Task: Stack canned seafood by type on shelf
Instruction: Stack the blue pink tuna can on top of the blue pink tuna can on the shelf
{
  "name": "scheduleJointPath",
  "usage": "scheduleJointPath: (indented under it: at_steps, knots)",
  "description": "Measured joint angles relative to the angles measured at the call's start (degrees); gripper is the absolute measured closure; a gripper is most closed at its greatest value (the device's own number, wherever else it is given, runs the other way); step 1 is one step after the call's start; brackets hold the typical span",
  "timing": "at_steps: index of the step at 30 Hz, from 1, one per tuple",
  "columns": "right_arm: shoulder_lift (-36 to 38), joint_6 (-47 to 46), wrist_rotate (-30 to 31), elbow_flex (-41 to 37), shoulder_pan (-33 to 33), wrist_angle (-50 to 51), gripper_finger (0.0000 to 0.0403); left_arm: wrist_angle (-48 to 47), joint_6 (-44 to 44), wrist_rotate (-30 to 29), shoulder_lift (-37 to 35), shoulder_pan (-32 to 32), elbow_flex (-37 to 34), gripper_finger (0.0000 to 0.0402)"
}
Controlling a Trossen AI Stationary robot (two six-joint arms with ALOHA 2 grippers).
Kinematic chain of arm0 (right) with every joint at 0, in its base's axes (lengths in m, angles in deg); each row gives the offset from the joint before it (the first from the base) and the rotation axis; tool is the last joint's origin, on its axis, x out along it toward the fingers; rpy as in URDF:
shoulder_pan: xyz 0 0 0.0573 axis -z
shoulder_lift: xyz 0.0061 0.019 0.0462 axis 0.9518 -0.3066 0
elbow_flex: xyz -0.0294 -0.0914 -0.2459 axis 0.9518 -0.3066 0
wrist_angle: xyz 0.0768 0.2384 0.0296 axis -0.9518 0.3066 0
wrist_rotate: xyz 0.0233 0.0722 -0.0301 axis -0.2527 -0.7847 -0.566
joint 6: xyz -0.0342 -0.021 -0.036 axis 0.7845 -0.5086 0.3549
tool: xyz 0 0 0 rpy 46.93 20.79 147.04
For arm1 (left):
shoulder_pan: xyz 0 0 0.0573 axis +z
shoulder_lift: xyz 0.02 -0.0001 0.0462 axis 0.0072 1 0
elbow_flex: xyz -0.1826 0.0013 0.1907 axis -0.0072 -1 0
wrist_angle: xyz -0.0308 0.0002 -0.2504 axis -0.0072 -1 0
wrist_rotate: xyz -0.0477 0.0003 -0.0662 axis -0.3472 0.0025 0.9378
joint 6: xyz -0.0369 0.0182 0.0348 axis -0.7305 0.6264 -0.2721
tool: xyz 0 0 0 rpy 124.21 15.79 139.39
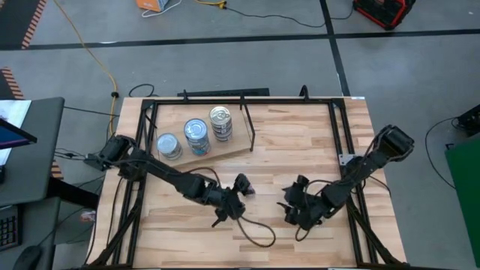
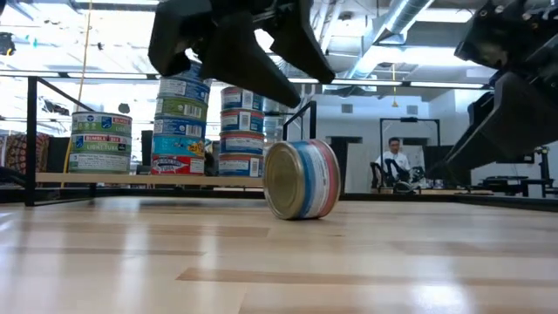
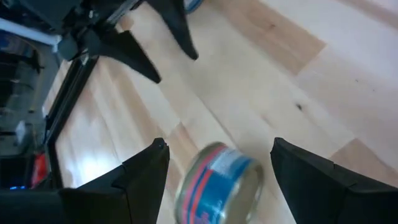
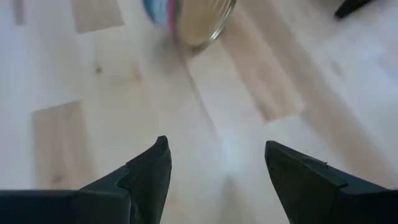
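Note:
One blue, red and white tin (image 2: 301,179) of canned seafood stands on its rim on the tabletop, gold lid facing sideways. My left gripper (image 3: 217,146) hovers open just above it, a finger to either side and clear of it. From the table's right side my right gripper (image 4: 214,146) points at the same tin (image 4: 193,18), open and a short way off. At the far left lies the shelf (image 1: 229,150), bearing three stacks of tins (image 1: 169,145) (image 1: 196,136) (image 1: 220,124), which rest lid on lid.
A thin black rod frame (image 1: 248,124) stands upright at the shelf's right end. Black frame bars (image 1: 346,127) run along the table's left, far and right sides. A loop of cable (image 1: 259,232) hangs from each gripper. A person (image 2: 394,161) sits in the room behind.

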State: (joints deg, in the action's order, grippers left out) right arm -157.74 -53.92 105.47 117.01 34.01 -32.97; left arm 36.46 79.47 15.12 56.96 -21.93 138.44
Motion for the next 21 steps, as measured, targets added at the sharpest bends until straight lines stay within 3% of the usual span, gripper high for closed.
scheduleJointPath:
  at_steps: [8,13,15,18,21]
  knots:
    - [-0.15,2.97,2.43,-2.75,-1.50,-10.99,0.0117,-7.92,2.06,16.53,-0.02,5.98,2.74,0.0132]
    - [-0.17,10.02,2.47,-2.75,0.10,-17.80,0.0117,-9.21,4.45,21.82,-0.02,9.12,3.25,0.0132]
    - [-0.17,11.57,2.43,-2.75,0.52,-19.39,0.0117,-7.71,4.56,20.66,-0.02,9.46,3.23,0.0131]
    - [-0.19,11.99,2.31,-2.75,0.76,-18.96,0.0117,-5.17,3.19,13.38,-0.02,9.46,3.25,0.0124]
    - [-0.19,12.03,2.25,-2.75,0.29,-18.40,0.0117,-6.23,3.59,12.41,-0.01,9.57,3.24,0.0113]
